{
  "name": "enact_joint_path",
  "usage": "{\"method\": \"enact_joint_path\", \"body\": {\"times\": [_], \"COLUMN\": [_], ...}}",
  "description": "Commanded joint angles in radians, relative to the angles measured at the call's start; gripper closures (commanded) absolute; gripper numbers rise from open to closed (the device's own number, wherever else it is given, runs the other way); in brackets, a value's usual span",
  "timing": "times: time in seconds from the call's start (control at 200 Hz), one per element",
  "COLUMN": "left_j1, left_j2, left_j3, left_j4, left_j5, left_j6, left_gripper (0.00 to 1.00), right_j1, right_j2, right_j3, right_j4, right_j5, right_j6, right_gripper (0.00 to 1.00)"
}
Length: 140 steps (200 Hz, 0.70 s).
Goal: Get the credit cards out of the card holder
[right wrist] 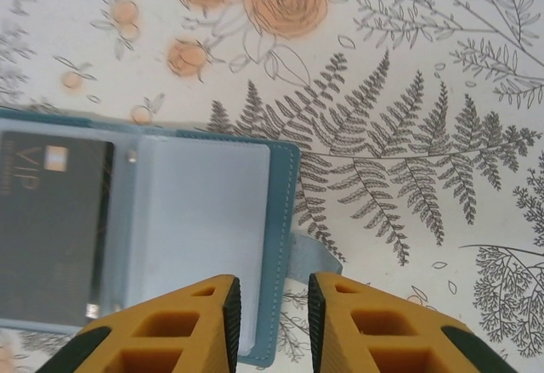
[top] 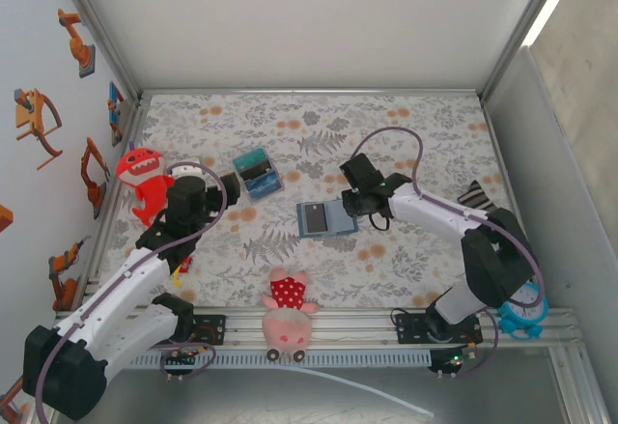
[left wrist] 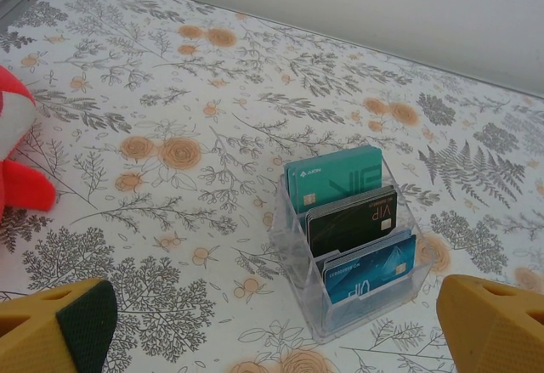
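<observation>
The slate-blue card holder (top: 328, 219) lies open and flat on the floral cloth at mid-table. A dark VIP credit card (right wrist: 51, 228) sits in its left panel, and a pale clear sleeve covers the right panel (right wrist: 200, 220). My right gripper (right wrist: 274, 305) points down at the holder's right edge, its jaws a narrow gap apart. The stitched edge and the strap tab (right wrist: 319, 258) show between the jaws, and nothing is clamped. In the top view this gripper (top: 353, 204) hovers at the holder's far right corner. My left gripper (top: 232, 187) is wide open and holds nothing.
A clear acrylic box (left wrist: 353, 237) with teal, black and blue cards stands just ahead of my left gripper (left wrist: 272, 339), and shows in the top view as the box (top: 257, 173). A red plush monster (top: 143, 178) lies at the left, a pink plush pig (top: 288, 313) at the near edge.
</observation>
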Motion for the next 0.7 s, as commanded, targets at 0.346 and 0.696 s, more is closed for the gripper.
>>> {"method": "enact_joint_path", "body": {"times": [0.346, 0.696], "left_j1": [-0.018, -0.026], "left_j2": [0.082, 0.105], "left_j3": [0.060, 0.070], "left_j4": [-0.039, -0.045], "left_j5": [-0.012, -0.019], "left_j6": [0.030, 0.029], "left_gripper": [0.03, 0.03], "right_j1": [-0.005, -0.005], "right_j2": [0.079, 0.215], "right_j3": [0.025, 0.064], "right_j4": [0.124, 0.151], "right_j5": [-0.371, -0.416], "right_j6": [0.088, 0.108], "right_gripper": [0.85, 0.76]}}
